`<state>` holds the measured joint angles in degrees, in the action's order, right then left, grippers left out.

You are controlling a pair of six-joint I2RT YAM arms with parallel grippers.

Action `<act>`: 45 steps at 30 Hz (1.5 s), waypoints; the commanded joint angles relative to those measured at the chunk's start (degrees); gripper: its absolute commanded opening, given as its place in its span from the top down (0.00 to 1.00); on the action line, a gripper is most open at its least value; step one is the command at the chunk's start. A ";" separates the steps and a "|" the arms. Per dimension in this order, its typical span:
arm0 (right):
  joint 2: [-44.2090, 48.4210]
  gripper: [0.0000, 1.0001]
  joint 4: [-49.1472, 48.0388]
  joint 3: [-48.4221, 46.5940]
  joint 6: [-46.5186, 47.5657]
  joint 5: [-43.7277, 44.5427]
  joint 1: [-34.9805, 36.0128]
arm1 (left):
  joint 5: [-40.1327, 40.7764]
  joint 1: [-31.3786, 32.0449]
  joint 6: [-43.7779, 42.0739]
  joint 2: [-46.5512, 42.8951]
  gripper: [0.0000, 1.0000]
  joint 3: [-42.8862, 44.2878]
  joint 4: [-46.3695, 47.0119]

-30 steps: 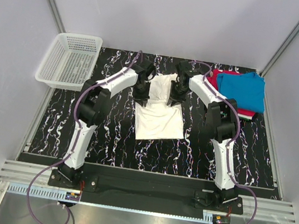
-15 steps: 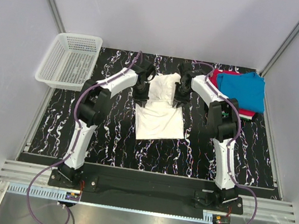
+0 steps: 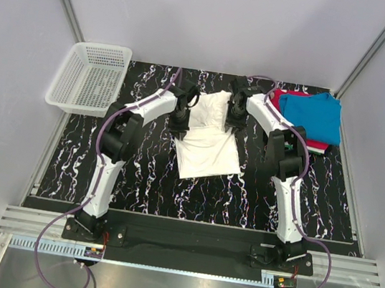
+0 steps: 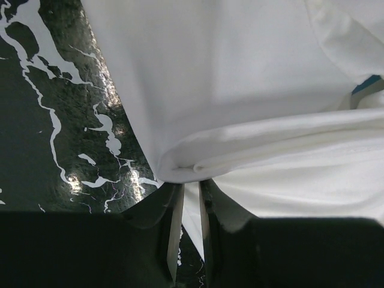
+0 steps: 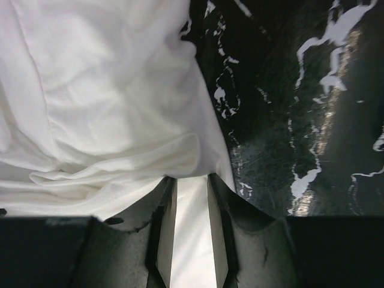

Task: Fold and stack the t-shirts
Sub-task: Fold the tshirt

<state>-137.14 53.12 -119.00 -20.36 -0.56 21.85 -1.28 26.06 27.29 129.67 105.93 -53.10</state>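
Top external view, left to right. White mesh basket [image 3: 106, 47] at upper left, on the far left corner of the black marbled table [image 3: 144, 173], well apart from both arms.

Left gripper [image 3: 179, 120] sits at the left edge of the white t-shirt [image 3: 209, 154], upper centre of frame. Shirt lies folded at centre. Its near part is flat on the table; its far part is bunched and raised between the two grippers.

Left wrist view: white t-shirt [image 4: 240, 90] fills the upper right and table [image 4: 48, 150] shows at left. A rolled fold of cloth runs down into the left gripper [image 4: 191, 189]. Its fingers [image 4: 175, 228] are drawn nearly together, pinching a thin strip of white cloth.

Right gripper [image 3: 233, 117] sits at the shirt's right far edge, opposite the left one.

Right wrist view: white t-shirt [image 5: 108, 90] covers the upper left and table [image 5: 288, 120] shows at right. Right gripper [image 5: 191, 183] has a somewhat wider gap. White cloth fills it, gripped between the fingers [image 5: 165, 240].

Upper right: blue t-shirt [image 3: 316, 115] lies on top of a red t-shirt [image 3: 280, 99], just beside the right arm and apart from the white shirt.
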 commanded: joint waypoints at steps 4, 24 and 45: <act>3.01 0.66 4.88 -9.23 1.99 6.97 -1.90 | 3.48 -1.54 -1.36 -2.22 0.77 1.03 -2.09; 21.48 0.59 1.81 19.77 -4.16 -1.55 7.95 | -5.84 5.66 0.73 -14.97 0.67 -9.42 1.77; 48.45 0.00 -7.41 43.59 -13.04 7.32 11.99 | 1.10 14.89 10.16 -25.26 0.59 -15.24 5.29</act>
<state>-91.22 49.60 -74.83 -32.84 2.37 34.09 -2.42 41.50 38.02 104.95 86.17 -50.06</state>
